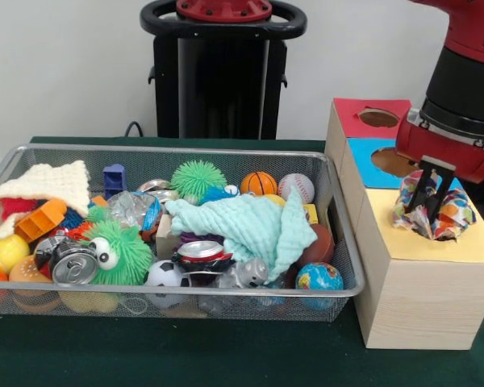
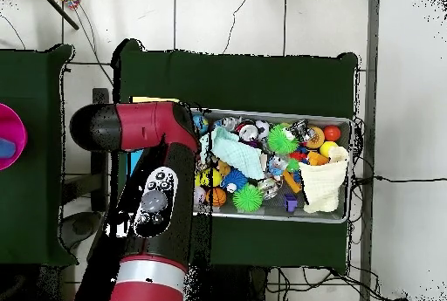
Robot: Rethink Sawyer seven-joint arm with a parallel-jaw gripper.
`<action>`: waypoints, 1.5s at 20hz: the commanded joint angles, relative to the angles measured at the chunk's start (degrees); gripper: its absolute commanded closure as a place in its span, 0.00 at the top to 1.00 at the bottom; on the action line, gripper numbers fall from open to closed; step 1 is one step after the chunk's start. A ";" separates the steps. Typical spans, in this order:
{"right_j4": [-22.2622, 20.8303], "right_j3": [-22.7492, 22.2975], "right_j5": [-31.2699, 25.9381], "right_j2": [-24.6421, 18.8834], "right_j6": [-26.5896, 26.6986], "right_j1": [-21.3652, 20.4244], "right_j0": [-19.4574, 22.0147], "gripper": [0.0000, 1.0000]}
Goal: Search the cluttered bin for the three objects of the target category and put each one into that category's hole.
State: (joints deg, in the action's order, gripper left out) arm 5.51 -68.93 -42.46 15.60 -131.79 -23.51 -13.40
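end effector [image 1: 427, 211]: mine, fingers pinched together on a crumpled wrapper [image 1: 452, 211]
wrapper: directly under me, held just over the yellow top of the box [image 1: 403, 282], not in the basket [image 1: 339, 234]
hole: hidden beneath the wrapper, so i judge a straight drop
basket: off to one side, still full of clutter

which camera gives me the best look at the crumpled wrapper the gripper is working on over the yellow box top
The front view. There the crumpled wrapper sits on the yellow top with the gripper closed into it, fully visible. In the overhead view the red and black arm covers that area, so the wrapper cannot be seen.
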 commanded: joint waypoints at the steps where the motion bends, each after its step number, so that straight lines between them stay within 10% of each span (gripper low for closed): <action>1: -3.17 -2.30 -5.39 -4.28 2.38 0.06 2.16 0.00; 2: -3.34 -2.13 -5.35 -4.59 3.17 -0.06 2.45 1.00; 21: -2.80 0.53 -18.38 -5.01 5.13 -8.42 3.58 1.00; 30: -3.03 -1.95 -10.92 -6.73 4.12 -7.05 3.95 1.00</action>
State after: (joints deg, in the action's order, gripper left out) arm 5.49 -68.67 -53.99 15.12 -131.79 -32.37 -11.91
